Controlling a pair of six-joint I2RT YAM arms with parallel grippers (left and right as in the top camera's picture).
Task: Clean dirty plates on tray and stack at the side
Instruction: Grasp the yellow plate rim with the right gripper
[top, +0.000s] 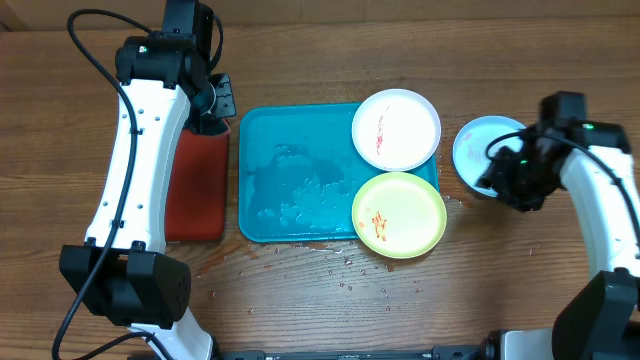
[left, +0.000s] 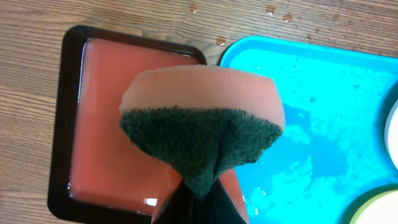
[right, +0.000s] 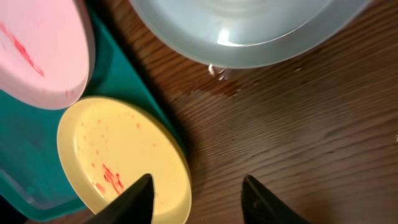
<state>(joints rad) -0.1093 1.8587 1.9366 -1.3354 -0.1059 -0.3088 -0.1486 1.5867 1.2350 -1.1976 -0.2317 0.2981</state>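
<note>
The blue tray (top: 290, 170) lies mid-table with water on it. A white plate (top: 396, 129) with a red smear sits on its far right corner. On the near right corner rests a yellow-green plate (top: 399, 214) with orange smears. A pale blue plate (top: 478, 148) lies on the wood to the right of the tray. My right gripper (top: 493, 182) hangs at that plate's near edge, and in the right wrist view the right gripper (right: 196, 193) is open over bare wood with nothing between its fingers. My left gripper (left: 202, 194) is shut on an orange and green sponge (left: 202, 118) above the red tray (left: 106, 124).
The red tray (top: 195, 185) with a black rim holds liquid and lies left of the blue tray. Water drops dot the wood in front of the blue tray (top: 350, 262). The left arm (top: 140, 150) stretches along the table's left side.
</note>
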